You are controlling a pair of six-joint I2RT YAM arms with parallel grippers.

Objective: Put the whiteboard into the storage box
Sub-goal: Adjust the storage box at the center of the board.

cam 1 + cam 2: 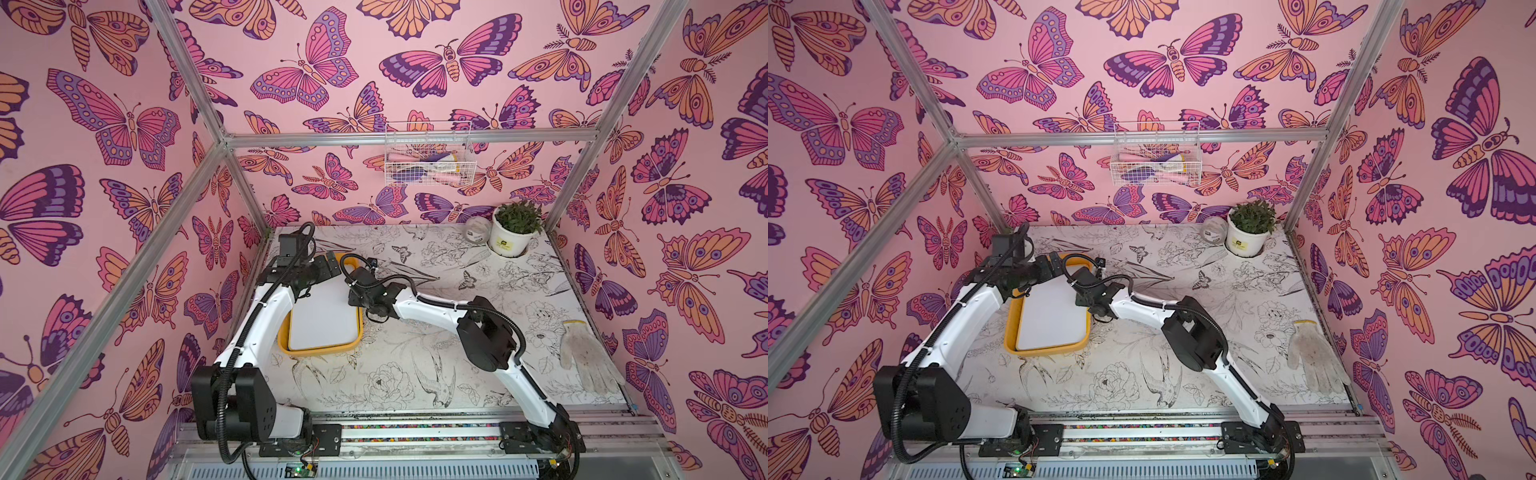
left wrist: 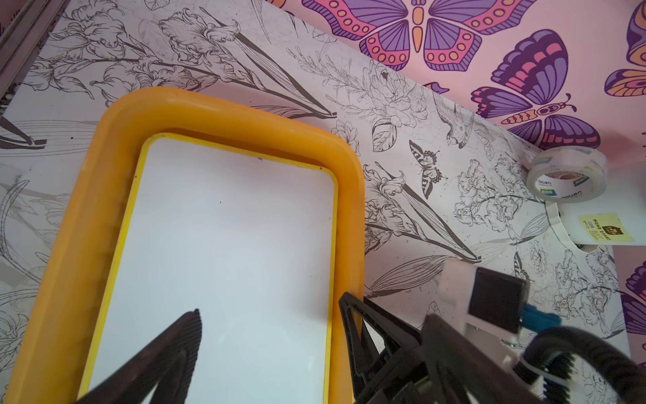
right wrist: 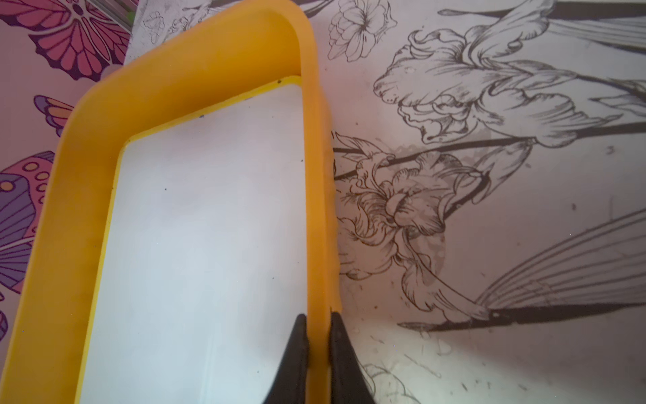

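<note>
The white whiteboard (image 1: 324, 320) (image 1: 1052, 320) lies flat inside the yellow-orange storage box (image 1: 320, 352) (image 1: 1046, 351) at the table's left. In the wrist views the whiteboard (image 2: 227, 245) (image 3: 202, 245) fills the storage box (image 2: 227, 112) (image 3: 195, 66) floor. My right gripper (image 3: 318, 316) (image 1: 352, 287) is shut on the box's right rim, one finger inside and one outside. My left gripper (image 2: 271, 304) (image 1: 328, 266) hangs open over the box's far end. One of its fingers is above the board, the other above the rim, with nothing between them.
A tape roll (image 1: 478, 230) (image 2: 566, 175) and a potted plant (image 1: 515, 228) stand at the back right. A white glove (image 1: 586, 361) lies by the right edge. A white wire basket (image 1: 428, 156) hangs on the back wall.
</note>
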